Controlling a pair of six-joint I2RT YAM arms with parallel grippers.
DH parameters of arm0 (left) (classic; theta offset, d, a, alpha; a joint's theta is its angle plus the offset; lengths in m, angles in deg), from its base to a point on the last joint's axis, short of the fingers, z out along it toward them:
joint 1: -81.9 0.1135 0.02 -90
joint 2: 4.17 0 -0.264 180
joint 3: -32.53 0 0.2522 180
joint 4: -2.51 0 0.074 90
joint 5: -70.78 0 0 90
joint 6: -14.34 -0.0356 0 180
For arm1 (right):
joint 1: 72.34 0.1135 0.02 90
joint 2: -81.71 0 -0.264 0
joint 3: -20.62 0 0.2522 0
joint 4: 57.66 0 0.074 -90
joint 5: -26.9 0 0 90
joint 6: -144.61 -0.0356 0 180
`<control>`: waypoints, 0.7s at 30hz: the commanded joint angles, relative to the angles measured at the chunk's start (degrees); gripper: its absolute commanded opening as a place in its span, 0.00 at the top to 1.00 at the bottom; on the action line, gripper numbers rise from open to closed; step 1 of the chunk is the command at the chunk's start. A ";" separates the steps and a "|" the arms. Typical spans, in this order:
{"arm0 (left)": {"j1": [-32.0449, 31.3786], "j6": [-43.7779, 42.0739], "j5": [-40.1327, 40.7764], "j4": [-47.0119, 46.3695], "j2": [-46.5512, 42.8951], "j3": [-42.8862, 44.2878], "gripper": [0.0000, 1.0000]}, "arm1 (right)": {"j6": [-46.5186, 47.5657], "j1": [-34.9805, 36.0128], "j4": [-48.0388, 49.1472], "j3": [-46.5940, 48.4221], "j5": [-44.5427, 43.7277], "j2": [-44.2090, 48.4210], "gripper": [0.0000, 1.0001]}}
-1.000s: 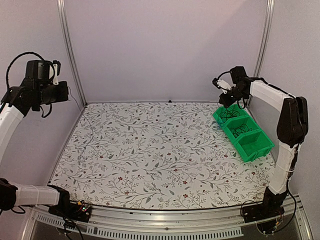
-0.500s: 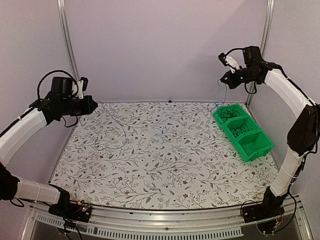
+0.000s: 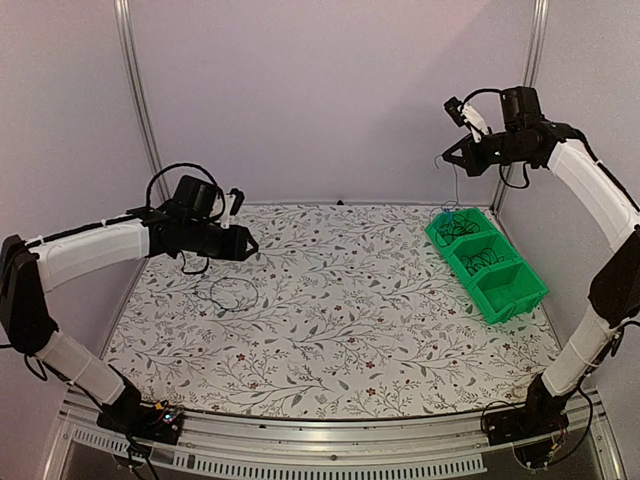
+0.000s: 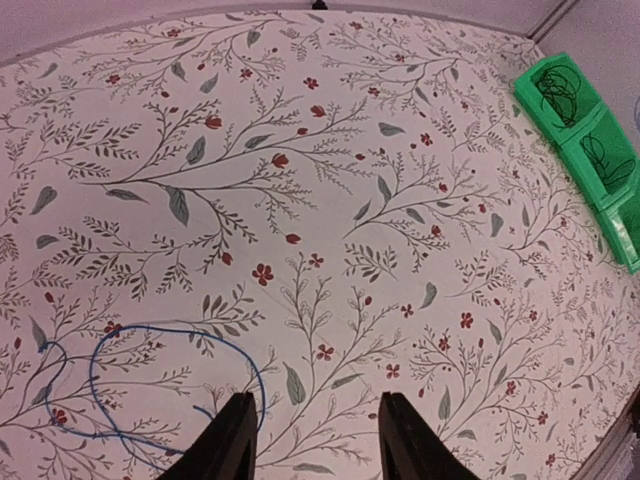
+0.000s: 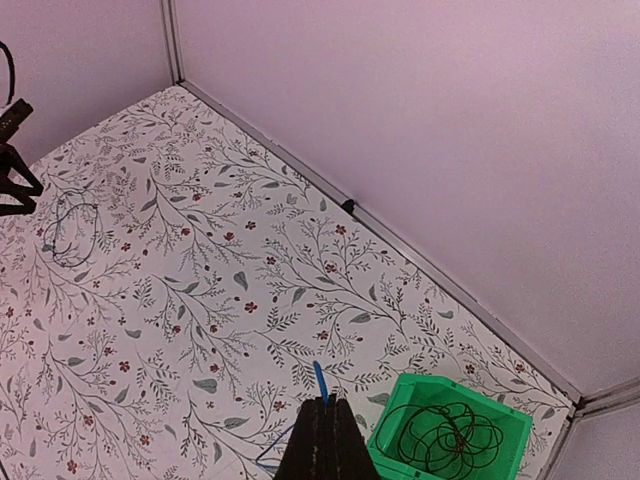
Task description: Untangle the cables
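A thin blue cable lies in loose loops on the floral table, just left of my left gripper; from above it reads as a dark loop. The left gripper hangs open over the table with nothing between its fingers. High at the back right, my right gripper is shut on the end of a blue cable, which dangles toward the table. Black cables lie coiled in the green bin, and one coil shows in the right wrist view.
The green bin has three compartments and stands at the table's right edge, near the back corner; it also shows at the top right of the left wrist view as the bin. Pale walls and metal posts close in the back and sides.
The left arm swung right and down over the table, and its gripper opened, dropping the cable into a loop on the table. The right arm rose, still shut on its cable.
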 commanded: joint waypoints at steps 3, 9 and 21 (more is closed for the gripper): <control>-15.11 0.18 -1.44 -20.16 6.09 2.12 0.54 | -2.57 0.83 0.70 -2.50 8.77 0.62 1.00; -27.68 -12.73 2.60 -36.08 14.76 7.64 0.50 | -3.85 4.40 0.30 -2.25 10.69 -1.07 1.00; -28.65 -10.40 4.12 -28.53 37.77 34.25 0.50 | -4.38 10.48 -0.02 -1.43 10.93 -3.24 1.00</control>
